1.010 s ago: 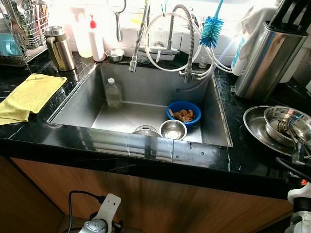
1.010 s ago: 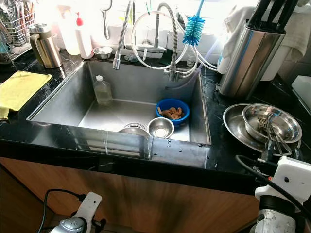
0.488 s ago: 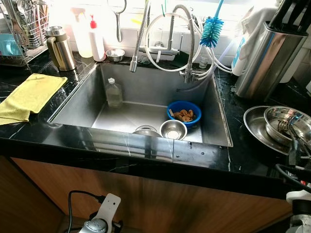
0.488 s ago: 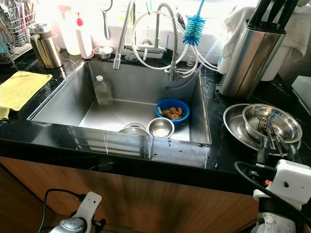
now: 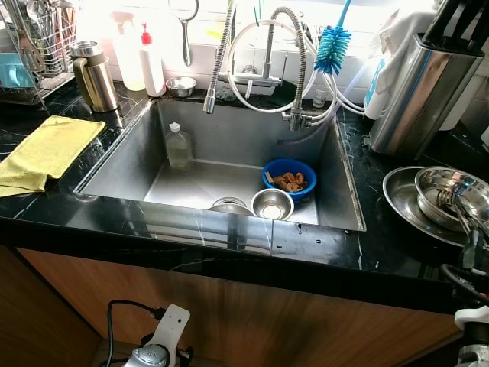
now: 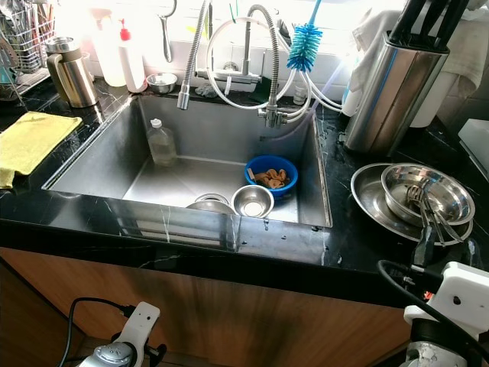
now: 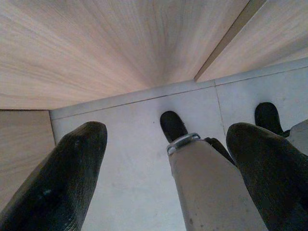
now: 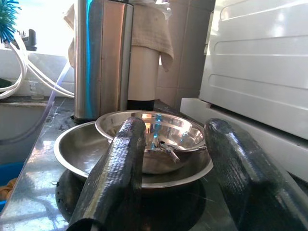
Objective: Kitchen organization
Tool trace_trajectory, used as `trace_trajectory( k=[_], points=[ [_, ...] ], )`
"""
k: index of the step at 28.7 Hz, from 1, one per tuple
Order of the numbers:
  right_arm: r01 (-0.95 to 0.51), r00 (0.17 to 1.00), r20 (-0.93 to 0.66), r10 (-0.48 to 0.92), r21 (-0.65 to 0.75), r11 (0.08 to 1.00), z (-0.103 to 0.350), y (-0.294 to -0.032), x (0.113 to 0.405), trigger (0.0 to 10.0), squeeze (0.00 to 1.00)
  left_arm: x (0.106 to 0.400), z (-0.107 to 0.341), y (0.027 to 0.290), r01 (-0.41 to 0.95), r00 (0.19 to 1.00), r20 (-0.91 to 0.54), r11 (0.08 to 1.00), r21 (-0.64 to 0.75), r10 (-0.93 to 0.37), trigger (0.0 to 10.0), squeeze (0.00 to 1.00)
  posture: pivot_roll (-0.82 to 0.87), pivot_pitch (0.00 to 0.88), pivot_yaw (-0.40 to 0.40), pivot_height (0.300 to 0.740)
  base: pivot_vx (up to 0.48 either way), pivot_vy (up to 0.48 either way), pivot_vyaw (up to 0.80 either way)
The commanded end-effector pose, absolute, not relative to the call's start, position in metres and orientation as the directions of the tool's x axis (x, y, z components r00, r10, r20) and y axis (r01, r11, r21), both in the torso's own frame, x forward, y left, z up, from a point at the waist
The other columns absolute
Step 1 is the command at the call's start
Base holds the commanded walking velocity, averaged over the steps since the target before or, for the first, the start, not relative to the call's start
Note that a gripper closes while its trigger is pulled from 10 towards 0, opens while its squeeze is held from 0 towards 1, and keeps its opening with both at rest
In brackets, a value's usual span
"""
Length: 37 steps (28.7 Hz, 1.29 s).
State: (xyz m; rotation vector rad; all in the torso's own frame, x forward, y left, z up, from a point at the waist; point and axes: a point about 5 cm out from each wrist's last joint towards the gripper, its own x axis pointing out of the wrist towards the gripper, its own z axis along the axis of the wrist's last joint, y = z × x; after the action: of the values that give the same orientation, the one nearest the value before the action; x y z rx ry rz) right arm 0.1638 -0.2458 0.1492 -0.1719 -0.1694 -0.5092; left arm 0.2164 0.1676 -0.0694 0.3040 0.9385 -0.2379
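Note:
On the black counter right of the sink, a steel bowl (image 6: 428, 193) holding cutlery sits nested in a wider steel dish (image 6: 368, 200). My right gripper (image 6: 447, 248) hovers open at the counter's front edge, just short of the dish. In the right wrist view its fingers (image 8: 118, 163) frame the bowl (image 8: 159, 132), apart from it and holding nothing. In the sink (image 6: 107, 164) lie a blue bowl (image 6: 271, 174) of food scraps, a small steel bowl (image 6: 253, 201), another steel piece (image 6: 208, 205) and a clear bottle (image 6: 160, 143). My left gripper (image 7: 168, 168) hangs open low over the floor.
A tall steel holder (image 6: 393, 84) stands behind the dish, with a white appliance (image 8: 260, 72) to the right. A yellow cloth (image 6: 30, 141), a steel jug (image 6: 70, 73), a red-capped bottle (image 6: 134, 61) and a dish rack (image 6: 23, 34) sit left of the sink. Faucet hoses and a blue brush (image 6: 305, 46) hang over it.
My right arm has barely moved in front of the steel dish. Nothing else has moved.

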Motion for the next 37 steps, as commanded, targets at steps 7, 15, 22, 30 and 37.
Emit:
trace_trajectory(
  k=[7,15,22,30,37],
  points=[
    [0.517,0.849,0.197,-0.491,-0.111,0.849,0.1455,-0.2503,0.164,10.0,0.0,0.2187,-0.0678,0.1677,0.326,0.582,-0.81,0.933,0.155,-0.069,10.0,0.0,-0.01,0.026,-0.047,0.736,0.0,0.0,0.0],
    [0.532,0.841,0.185,-0.509,-0.112,0.839,0.142,-0.2527,0.1641,10.0,0.0,0.2191,-0.0676,0.1675,0.326,0.583,-0.809,0.933,0.154,-0.07,10.0,0.0,-0.01,0.026,-0.047,0.736,0.0,0.0,0.0],
    [0.552,0.829,0.174,-0.531,-0.111,0.826,0.1391,-0.2552,0.1643,4.5,0.0,0.2197,-0.0673,0.1673,0.328,0.585,-0.808,0.932,0.156,-0.071,10.0,0.0,-0.01,0.025,-0.047,0.736,0.0,0.0,0.0],
    [0.555,0.827,0.177,-0.533,-0.11,0.825,0.1393,-0.2559,0.1652,0.0,0.0,0.2205,-0.0668,0.1664,0.33,0.586,-0.807,0.931,0.155,-0.073,10.0,0.0,-0.01,0.023,-0.047,0.736,0.0,0.0,0.0],
    [0.553,0.828,0.179,-0.531,-0.109,0.826,0.14,-0.256,0.1667,0.0,0.0,0.2191,-0.0677,0.1675,0.328,0.583,-0.81,0.931,0.158,-0.068,10.0,0.0,0.0,0.018,-0.048,0.736,0.0,0.0,0.0]
  ],
)
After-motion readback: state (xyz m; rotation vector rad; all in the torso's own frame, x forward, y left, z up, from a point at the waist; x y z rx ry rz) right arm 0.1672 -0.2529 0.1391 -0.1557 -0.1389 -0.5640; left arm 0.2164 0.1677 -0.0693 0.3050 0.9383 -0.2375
